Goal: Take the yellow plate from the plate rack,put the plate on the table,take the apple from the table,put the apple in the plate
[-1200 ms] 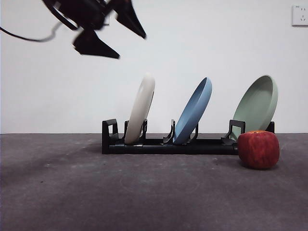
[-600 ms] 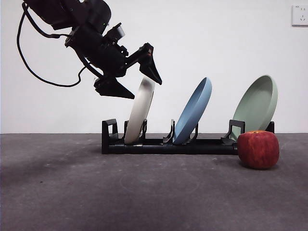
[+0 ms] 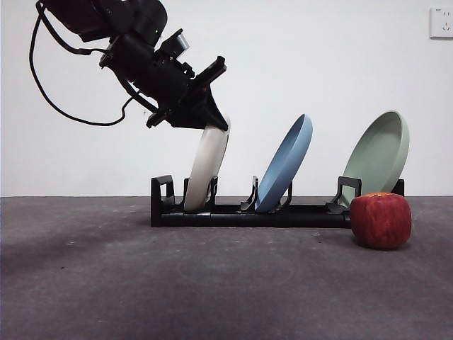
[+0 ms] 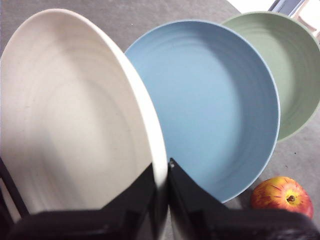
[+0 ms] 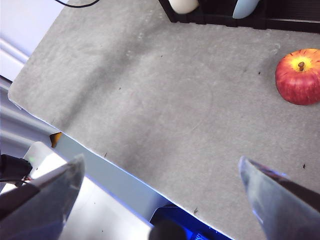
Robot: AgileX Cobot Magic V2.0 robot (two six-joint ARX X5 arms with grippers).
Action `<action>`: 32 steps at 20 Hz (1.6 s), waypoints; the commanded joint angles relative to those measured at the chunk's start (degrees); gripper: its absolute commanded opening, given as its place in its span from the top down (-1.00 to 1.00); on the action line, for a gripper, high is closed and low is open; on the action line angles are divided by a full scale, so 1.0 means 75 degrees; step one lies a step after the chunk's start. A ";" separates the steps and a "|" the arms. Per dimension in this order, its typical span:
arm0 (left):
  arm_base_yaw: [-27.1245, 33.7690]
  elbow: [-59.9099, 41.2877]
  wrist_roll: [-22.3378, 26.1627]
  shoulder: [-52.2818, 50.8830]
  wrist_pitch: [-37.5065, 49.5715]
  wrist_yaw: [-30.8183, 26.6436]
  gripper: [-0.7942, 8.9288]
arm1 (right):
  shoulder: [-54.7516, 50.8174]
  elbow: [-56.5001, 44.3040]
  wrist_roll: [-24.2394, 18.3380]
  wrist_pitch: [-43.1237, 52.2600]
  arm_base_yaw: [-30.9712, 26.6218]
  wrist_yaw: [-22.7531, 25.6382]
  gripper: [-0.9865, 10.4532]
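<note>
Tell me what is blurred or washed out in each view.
Front view: sharp; soft shadows under the apple and plate rack. Left wrist view: the left gripper and the near rim of the yellow plate are soft; a top corner is blown out. Right wrist view: the right gripper is blurred; the table is sharp.

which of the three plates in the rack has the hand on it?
The yellow plate, at the rack's end farthest from the apple. The left hand pinches its top rim; the blue and green plates stand untouched.
</note>
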 commanded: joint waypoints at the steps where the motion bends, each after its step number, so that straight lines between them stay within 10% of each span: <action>1: 0.0000 -0.0023 -0.0067 0.0038 0.0029 0.0204 0.85 | 0.0003 0.0023 0.0047 0.0017 0.0006 -0.0020 -0.38; 14: 0.0050 0.0023 -0.0163 -0.1084 -0.0169 0.0256 0.85 | 0.0003 0.0023 0.0047 0.0017 0.0006 -0.0020 -0.38; 19: -0.0207 0.0023 0.1480 -0.2168 -0.2043 0.0213 0.85 | 0.0003 0.0023 0.0047 0.0020 0.0006 -0.0020 -0.38; 26: -0.2535 0.0020 0.3835 -0.3314 -0.5409 -0.3512 0.85 | 0.0003 0.0023 0.0076 0.0017 0.0006 -0.0023 -0.38; 32: -0.4806 -0.0428 0.3896 -0.2871 -0.6455 -0.5951 0.85 | 0.0003 0.0023 0.0125 0.0017 0.0006 -0.0026 -0.38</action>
